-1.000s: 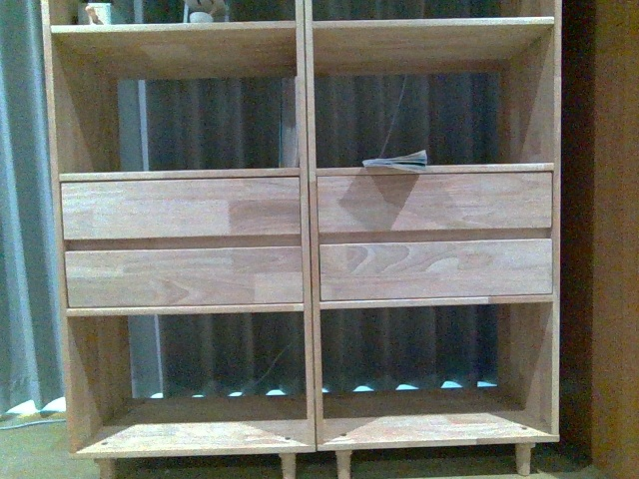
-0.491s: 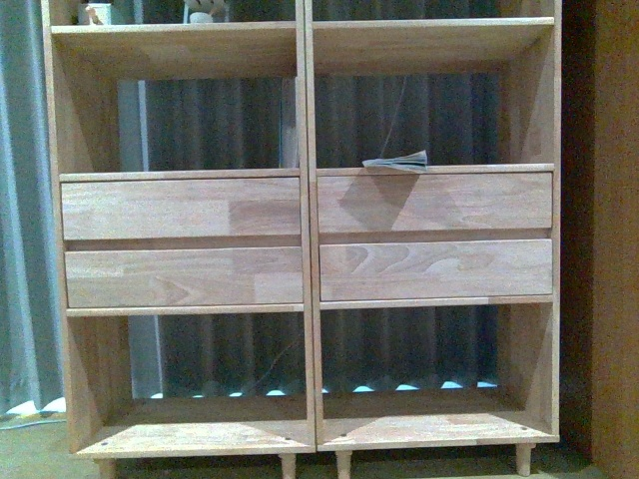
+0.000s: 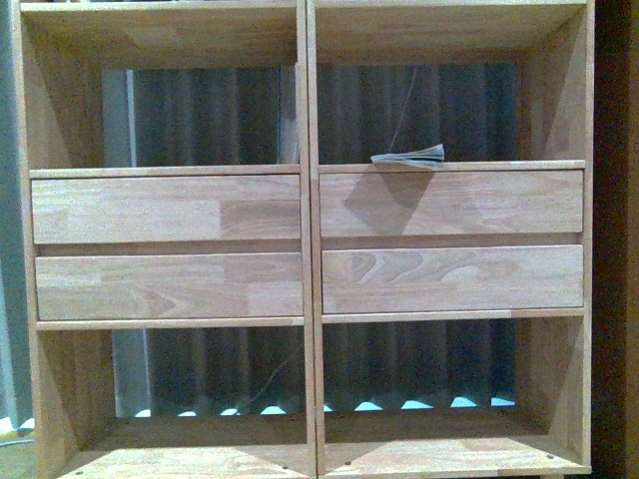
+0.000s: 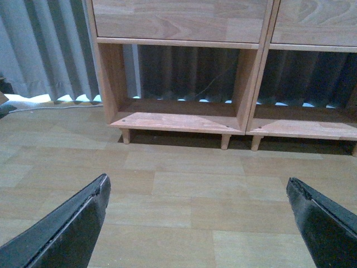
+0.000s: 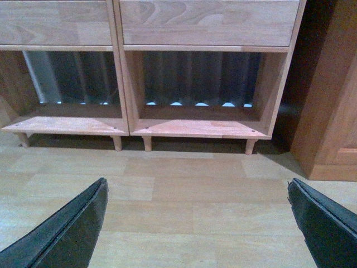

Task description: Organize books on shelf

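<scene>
The light-wood shelf (image 3: 308, 200) fills the front view, with four drawer fronts across its middle. Thin floppy books (image 3: 409, 157) lie flat on the ledge above the upper right drawer, in the right column's open compartment. Neither arm shows in the front view. My left gripper (image 4: 198, 192) hangs open over the wooden floor, facing the shelf's lower left compartment (image 4: 184, 106). My right gripper (image 5: 198, 195) is open too, over the floor before the lower right compartment (image 5: 201, 111). Nothing sits between either pair of fingers.
Grey curtains (image 4: 44, 50) hang behind and to the left of the shelf. A dark wooden cabinet (image 5: 329, 111) stands close to the shelf's right side. The shelf rests on short legs (image 4: 226, 141) on a light plank floor (image 5: 184, 190).
The front view has moved closer to the shelf: it looks larger, its legs and the top compartment's items have left the frame. The books lie where they were.
</scene>
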{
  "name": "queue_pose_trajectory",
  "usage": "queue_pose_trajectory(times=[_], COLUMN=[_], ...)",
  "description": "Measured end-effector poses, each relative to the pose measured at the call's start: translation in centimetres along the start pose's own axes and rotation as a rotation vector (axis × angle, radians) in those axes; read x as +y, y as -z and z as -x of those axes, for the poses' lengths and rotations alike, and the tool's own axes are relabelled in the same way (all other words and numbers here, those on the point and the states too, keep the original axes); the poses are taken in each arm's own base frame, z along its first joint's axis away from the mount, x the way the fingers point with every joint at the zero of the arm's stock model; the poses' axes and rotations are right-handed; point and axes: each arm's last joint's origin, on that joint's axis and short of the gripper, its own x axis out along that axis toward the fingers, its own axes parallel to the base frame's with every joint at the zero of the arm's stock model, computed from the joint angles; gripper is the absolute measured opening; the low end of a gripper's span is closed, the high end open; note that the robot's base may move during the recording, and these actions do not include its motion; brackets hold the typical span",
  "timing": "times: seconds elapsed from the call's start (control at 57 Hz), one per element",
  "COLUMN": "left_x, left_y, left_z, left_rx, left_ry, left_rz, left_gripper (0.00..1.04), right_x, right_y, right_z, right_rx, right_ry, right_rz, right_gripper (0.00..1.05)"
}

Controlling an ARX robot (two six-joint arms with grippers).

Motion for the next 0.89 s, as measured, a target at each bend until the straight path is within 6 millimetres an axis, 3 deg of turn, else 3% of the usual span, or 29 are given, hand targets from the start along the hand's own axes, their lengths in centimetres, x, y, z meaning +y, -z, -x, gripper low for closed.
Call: queue_pose_trajectory(times=[0.895], left_x=[0.00], left_y=[0.00], left_z=[0.00], left_rx=[0.000], left_ry=[0.000], left_rz=[0.000], left_gripper=[0.97], right_x=[0.00], right_y=[0.00], right_z=[0.00], right_rx=[0.000], right_ry=[0.000], right_rz=[0.000], right_gripper=[0.98])
